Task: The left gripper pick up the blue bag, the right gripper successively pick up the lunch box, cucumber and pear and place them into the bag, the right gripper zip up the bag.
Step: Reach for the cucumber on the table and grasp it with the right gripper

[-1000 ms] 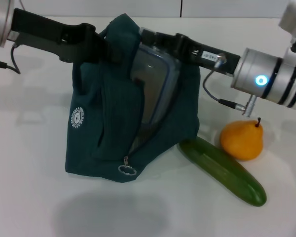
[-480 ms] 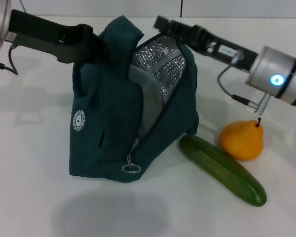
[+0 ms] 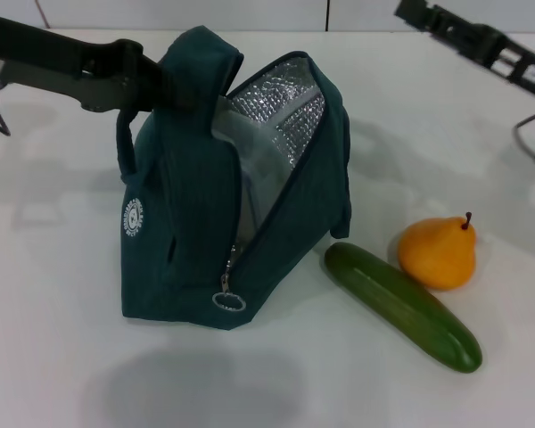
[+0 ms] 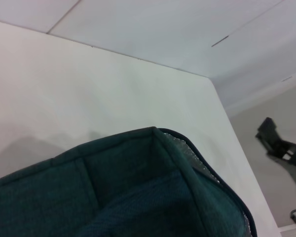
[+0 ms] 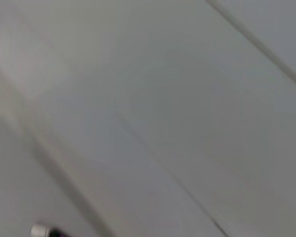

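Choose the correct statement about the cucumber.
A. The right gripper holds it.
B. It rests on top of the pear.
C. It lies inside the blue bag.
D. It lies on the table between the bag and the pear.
D: the cucumber lies on the table, with the blue bag on one side and the pear on the other.

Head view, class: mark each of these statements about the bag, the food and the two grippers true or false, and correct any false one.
1. The blue bag is zipped shut. False: its opening gapes, showing the silver lining.
2. The cucumber lies on the table beside the bag. True.
3. The pear sits inside the bag. False: it stands on the table, next to the cucumber.
4. The left gripper is at the bag's top, holding it upright. True.
5. The right gripper is gripping the cucumber. False: it is raised at the far right, away from the food, holding nothing.
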### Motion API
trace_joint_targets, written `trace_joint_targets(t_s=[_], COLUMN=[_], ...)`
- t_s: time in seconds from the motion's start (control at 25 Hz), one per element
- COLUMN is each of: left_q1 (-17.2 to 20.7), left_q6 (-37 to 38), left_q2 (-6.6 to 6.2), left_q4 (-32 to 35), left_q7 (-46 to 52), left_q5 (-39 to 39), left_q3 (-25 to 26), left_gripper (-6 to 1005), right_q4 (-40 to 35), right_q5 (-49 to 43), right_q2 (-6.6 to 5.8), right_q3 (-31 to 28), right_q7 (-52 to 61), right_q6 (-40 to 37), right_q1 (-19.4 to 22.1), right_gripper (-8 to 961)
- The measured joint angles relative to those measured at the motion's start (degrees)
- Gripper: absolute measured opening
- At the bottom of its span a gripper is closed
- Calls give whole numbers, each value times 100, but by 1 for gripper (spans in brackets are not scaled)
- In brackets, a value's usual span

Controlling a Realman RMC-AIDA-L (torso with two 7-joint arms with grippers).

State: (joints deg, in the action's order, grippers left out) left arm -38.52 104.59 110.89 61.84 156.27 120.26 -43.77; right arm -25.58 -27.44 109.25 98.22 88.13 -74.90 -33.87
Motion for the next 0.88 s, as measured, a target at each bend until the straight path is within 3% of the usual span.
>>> trace_joint_targets(t_s=[0.16,0.28,0.44,0.6,0.88], left_q1=[-2,-10,-15,-42,-105], left_q6=[-6,-9,-17,-21,-69], left_q2=[-12,-19,-25,-25,-24], left_q4=[17,19,9,6,-26], left_q7=[0,0,0,-26,-49], left_q5=[-3,13,27,28,38], left_q3=[0,0,0,0,0], left_gripper=[41,41,42,42,42], right_q4=[-815,-1769,-3052,-3711,-3474], right_q5=[-1533,-3159,-5791,-7831,-9303], right_q2=[-477,-597,-468,-290,-88], right_q3=[-422,-848,-1815,-2609,-3087], right_q7=[690,1622,3377,4787,5620], right_q6=[215,581,433,-725,-2305], right_q1=[-35,-47,-171,-672,-1901], right_gripper=[715,778,838,877,876])
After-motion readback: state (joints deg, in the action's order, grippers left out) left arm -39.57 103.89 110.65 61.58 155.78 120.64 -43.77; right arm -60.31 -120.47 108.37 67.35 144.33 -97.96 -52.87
